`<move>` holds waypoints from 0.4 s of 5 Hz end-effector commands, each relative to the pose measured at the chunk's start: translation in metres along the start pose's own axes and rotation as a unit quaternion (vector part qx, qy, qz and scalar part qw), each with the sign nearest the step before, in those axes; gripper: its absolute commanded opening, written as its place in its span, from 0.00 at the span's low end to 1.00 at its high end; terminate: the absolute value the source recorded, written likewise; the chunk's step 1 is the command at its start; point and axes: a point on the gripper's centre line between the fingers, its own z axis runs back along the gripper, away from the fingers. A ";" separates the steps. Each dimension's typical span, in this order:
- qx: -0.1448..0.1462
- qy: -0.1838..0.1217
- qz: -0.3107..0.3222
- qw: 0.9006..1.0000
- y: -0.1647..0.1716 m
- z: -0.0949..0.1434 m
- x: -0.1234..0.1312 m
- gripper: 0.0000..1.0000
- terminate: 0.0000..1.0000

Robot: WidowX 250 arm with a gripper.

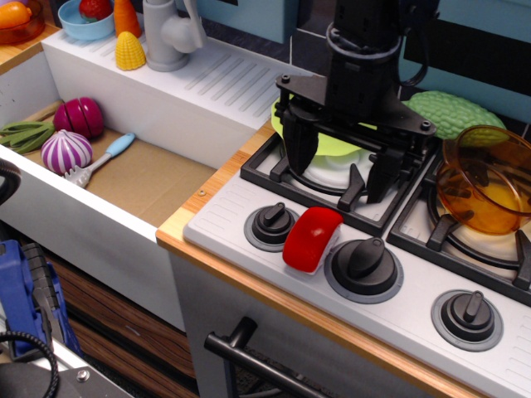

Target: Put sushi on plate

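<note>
The sushi (312,239), a glossy red block with a white underside, lies on the stove's front panel between two black knobs. The lime-green plate (325,145) sits on the left burner, largely covered by my arm. My gripper (340,170) hangs over the plate and burner, behind the sushi and apart from it. Its fingers (300,145) are spread wide with nothing between them.
A transparent orange bowl (485,186) sits on the right burner, with a bumpy green gourd (452,112) behind it. Black knobs (362,264) line the stove front. The sink (141,178) at left holds purple onion halves (70,137) and a spatula. A grey faucet (166,33) stands behind.
</note>
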 end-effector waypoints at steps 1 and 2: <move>0.000 0.000 0.000 1.000 0.000 0.000 0.000 1.00 0.00; 0.004 0.001 0.011 1.000 0.000 -0.011 -0.004 1.00 0.00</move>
